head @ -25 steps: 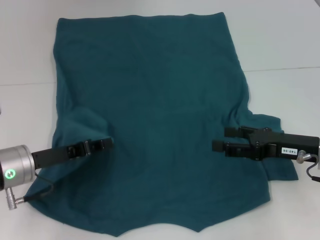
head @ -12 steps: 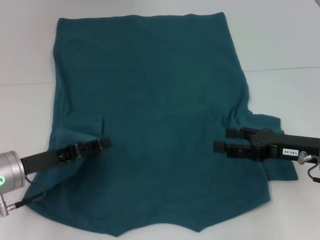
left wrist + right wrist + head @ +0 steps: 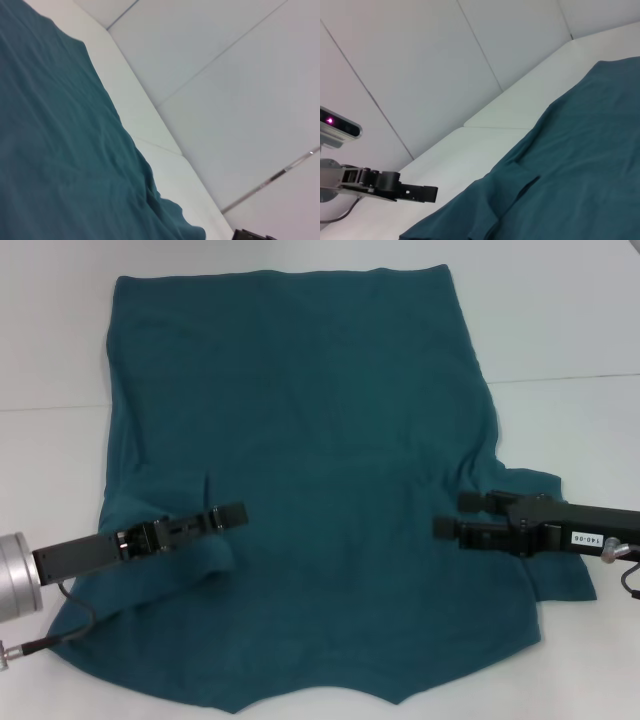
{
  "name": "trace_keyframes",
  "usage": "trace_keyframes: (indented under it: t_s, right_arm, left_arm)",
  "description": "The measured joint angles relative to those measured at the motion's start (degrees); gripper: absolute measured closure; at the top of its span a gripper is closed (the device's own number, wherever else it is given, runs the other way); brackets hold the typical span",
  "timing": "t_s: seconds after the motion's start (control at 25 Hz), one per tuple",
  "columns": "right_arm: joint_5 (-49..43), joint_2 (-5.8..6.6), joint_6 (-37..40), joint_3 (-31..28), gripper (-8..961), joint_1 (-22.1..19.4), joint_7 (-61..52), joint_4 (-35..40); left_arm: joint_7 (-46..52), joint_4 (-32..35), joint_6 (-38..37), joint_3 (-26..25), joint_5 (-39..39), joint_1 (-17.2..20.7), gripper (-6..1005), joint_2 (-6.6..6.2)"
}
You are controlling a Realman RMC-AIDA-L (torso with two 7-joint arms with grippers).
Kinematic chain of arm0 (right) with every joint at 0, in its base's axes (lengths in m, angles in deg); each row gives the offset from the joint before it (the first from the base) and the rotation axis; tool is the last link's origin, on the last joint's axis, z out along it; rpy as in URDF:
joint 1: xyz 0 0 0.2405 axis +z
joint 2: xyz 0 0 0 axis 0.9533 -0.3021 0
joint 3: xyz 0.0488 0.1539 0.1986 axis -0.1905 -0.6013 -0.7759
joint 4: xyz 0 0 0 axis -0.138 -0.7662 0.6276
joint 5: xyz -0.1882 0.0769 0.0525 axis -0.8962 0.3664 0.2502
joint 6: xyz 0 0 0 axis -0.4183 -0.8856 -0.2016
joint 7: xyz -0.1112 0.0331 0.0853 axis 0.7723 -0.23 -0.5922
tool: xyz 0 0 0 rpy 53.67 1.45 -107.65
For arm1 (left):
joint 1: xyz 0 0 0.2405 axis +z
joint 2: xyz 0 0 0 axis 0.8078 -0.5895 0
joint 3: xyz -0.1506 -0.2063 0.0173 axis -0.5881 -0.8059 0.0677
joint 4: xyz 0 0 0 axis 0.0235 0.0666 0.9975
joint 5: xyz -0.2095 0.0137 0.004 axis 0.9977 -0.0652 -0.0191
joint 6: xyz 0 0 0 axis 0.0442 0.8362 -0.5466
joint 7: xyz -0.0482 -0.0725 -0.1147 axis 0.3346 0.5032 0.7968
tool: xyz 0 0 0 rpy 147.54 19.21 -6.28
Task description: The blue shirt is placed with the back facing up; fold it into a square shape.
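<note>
Sleeve folding appears to be the step in hand: the blue shirt [image 3: 310, 490] is spread flat over the white bench [image 3: 560, 320], plain side up, filling the middle of the head view from top to bottom. The left gripper [image 3: 228, 516], at lower left of the frame, is seen over a bunched ridge of cloth where the sleeve has been drawn inward; it is open and not pinching the fabric. The right gripper [image 3: 448, 517], at right centre, is held over the opposite sleeve area with its two fingers apart, one above the other, nothing between them.

For a clean result, both sleeves should be carried inward evenly and laid flat, so that straight side edges are left; the ridge at lower left should be smoothed.

The long axis of the shirt runs up and down the frame, the straight hem at the top edge and the collar end at the bottom.
</note>
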Motion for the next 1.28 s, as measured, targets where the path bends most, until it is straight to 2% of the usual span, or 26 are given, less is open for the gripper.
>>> trace_keyframes:
  t_s: [0.16,0.4,0.68,0.96,1.28]
  right_arm:
    - [0.0,0.49,-1.1,-1.1,42,-0.1,-1.0,0.0]
    - [-0.3,2.41,-4.2,-1.0,42,-1.0,-6.7,0.7]
    - [-3.4,4.51,-6.8,-0.9,42,-3.3,-16.2,5.0]
    - [-6.0,5.09,-9.3,-1.1,41,-4.7,-23.6,6.9]
    - [-9.4,5.31,-13.2,-1.1,41,-3.9,-29.8,7.4]
  left_arm:
    - [-2.3,-0.2,2.8,0.0,0.3,-0.1,128,-0.02]
    - [-11.2,-0.7,4.7,0.1,0.8,0.3,113,0.61]
    - [-19.1,-1.8,4.7,1.1,0.8,0.4,112,0.83]
    - [-38.8,-2.7,3.0,4.7,0.5,1.3,112,1.72]
    - [-43.5,-2.8,2.4,9.3,-0.2,2.1,114,1.77]
